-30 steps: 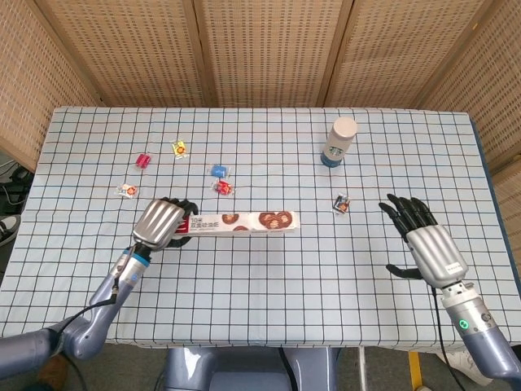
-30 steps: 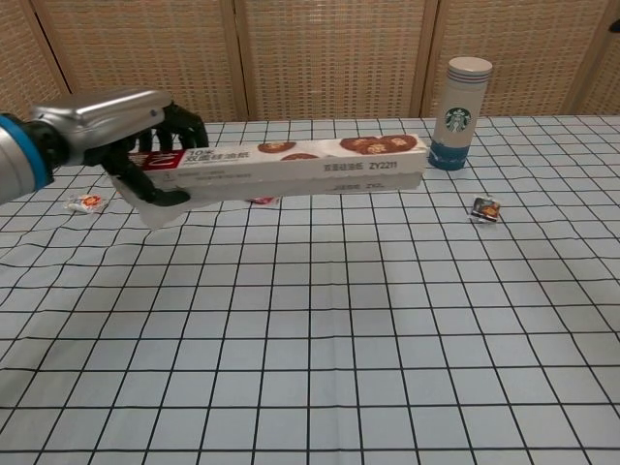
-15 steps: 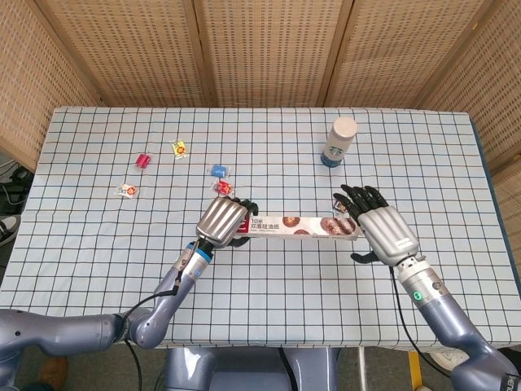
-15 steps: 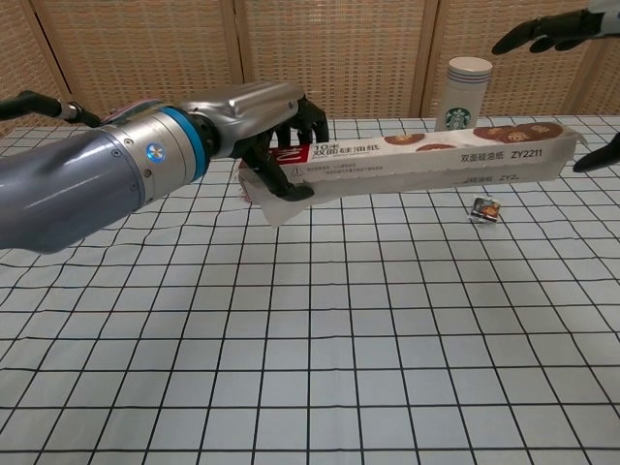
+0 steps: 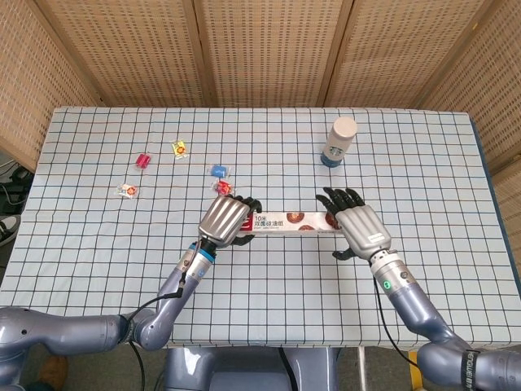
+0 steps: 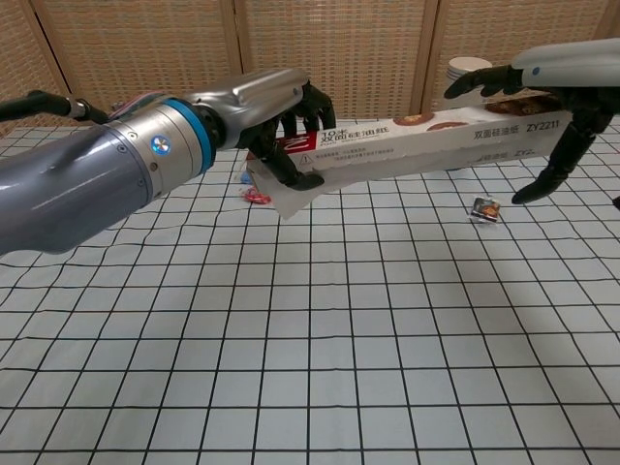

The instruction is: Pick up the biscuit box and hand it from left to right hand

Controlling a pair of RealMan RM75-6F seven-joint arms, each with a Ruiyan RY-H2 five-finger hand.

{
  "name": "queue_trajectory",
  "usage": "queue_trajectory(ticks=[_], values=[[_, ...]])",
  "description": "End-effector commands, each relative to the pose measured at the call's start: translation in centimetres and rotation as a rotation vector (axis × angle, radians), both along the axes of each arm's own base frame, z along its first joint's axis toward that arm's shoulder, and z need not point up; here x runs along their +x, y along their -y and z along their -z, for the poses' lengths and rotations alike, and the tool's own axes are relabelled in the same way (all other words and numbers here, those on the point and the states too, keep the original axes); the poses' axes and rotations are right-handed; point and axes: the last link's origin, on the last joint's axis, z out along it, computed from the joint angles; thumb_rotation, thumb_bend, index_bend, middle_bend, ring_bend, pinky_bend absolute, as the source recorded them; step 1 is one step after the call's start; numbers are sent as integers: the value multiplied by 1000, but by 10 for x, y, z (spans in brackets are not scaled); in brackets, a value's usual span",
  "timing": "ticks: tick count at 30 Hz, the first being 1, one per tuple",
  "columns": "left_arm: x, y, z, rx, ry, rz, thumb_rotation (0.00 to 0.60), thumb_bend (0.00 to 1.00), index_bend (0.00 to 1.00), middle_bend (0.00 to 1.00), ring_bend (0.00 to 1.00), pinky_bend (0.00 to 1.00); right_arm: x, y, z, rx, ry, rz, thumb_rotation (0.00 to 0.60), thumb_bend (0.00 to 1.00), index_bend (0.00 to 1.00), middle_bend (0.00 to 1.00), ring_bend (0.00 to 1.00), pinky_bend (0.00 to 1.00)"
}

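Observation:
A long white biscuit box (image 5: 289,221) printed with brown biscuits hangs level above the table's middle. My left hand (image 5: 226,220) grips its left end, fingers wrapped round it; the chest view shows this left hand (image 6: 281,116) clasping the biscuit box (image 6: 417,145) from above and below. My right hand (image 5: 356,230) sits at the box's right end with its fingers spread. In the chest view the right hand (image 6: 552,97) straddles that end, fingers lying over the top and the thumb hanging apart below, so it does not clasp the box.
A white Starbucks cup (image 5: 339,140) stands at the back right of the checked tablecloth (image 5: 269,285). Several small wrapped candies (image 5: 179,148) lie scattered at the back left, and one candy (image 6: 483,207) lies under the box's right end. Wicker screens (image 5: 260,49) close off the back.
My left hand has carried the box to the right and raised it. My right hand has swung in leftwards and now covers the box's right end.

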Motion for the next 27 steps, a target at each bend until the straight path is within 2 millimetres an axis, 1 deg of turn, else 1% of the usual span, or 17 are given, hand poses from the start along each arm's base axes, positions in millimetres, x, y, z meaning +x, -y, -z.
queue_trajectory(ticks=[1, 7, 9, 10, 12, 13, 14, 15, 16, 17, 19, 20, 22, 24, 25, 26, 27], values=[[3, 2, 0, 3, 11, 7, 600, 467, 667, 585, 480, 562, 9, 8, 17, -20, -9, 1, 600, 0, 0, 0, 0, 0], [9, 6, 1, 0, 30, 15, 600, 467, 664, 585, 480, 562, 19, 17, 27, -69, -2, 5, 600, 0, 0, 0, 0, 0], [11, 7, 1, 1, 32, 15, 600, 466, 664, 585, 480, 562, 20, 20, 28, -92, -12, 0, 600, 11, 31, 29, 8, 0], [11, 7, 0, 1, 32, 15, 600, 465, 664, 585, 480, 562, 20, 21, 29, -99, -17, 0, 600, 52, 83, 76, 48, 0], [12, 7, 0, 2, 32, 14, 600, 464, 663, 585, 480, 562, 20, 22, 31, -109, -31, 2, 600, 190, 232, 217, 212, 36], [13, 7, 0, 1, 34, 14, 600, 464, 661, 585, 480, 561, 20, 22, 31, -111, -37, 2, 600, 302, 342, 323, 354, 119], [14, 7, 0, 1, 35, 15, 600, 462, 657, 584, 480, 561, 19, 22, 32, -108, -42, 6, 600, 410, 445, 425, 489, 234], [14, 7, 0, 2, 37, 16, 600, 461, 653, 583, 480, 560, 19, 22, 33, -104, -48, 12, 600, 475, 508, 484, 564, 319], [15, 7, -1, 4, 39, 17, 600, 456, 645, 577, 480, 556, 18, 22, 33, -100, -52, 14, 600, 554, 578, 548, 648, 427], [15, 7, -1, 6, 44, 18, 600, 452, 635, 568, 480, 549, 18, 22, 33, -97, -56, 14, 600, 609, 624, 586, 695, 505], [16, 8, -1, 11, 54, 21, 600, 441, 615, 548, 476, 530, 18, 22, 33, -92, -52, 16, 600, 660, 660, 611, 729, 590], [16, 9, -1, 10, 57, 21, 600, 431, 599, 536, 470, 518, 17, 22, 33, -88, -46, 18, 600, 678, 670, 618, 736, 615], [15, 9, -1, 6, 57, 19, 600, 413, 566, 513, 450, 498, 16, 22, 32, -86, -45, 19, 600, 690, 676, 623, 741, 630], [14, 9, -1, 2, 53, 19, 600, 366, 518, 464, 410, 470, 15, 23, 32, -86, -47, 21, 600, 693, 677, 625, 742, 631], [14, 9, -2, -2, 48, 20, 600, 304, 470, 407, 366, 442, 15, 23, 31, -85, -46, 22, 600, 694, 677, 625, 742, 631], [12, 10, -2, -11, 41, 22, 600, 212, 397, 320, 300, 396, 14, 23, 31, -86, -45, 23, 600, 695, 677, 625, 742, 631], [11, 10, -4, -16, 40, 23, 600, 146, 332, 249, 246, 356, 14, 24, 30, -85, -43, 24, 600, 695, 677, 626, 742, 631]])
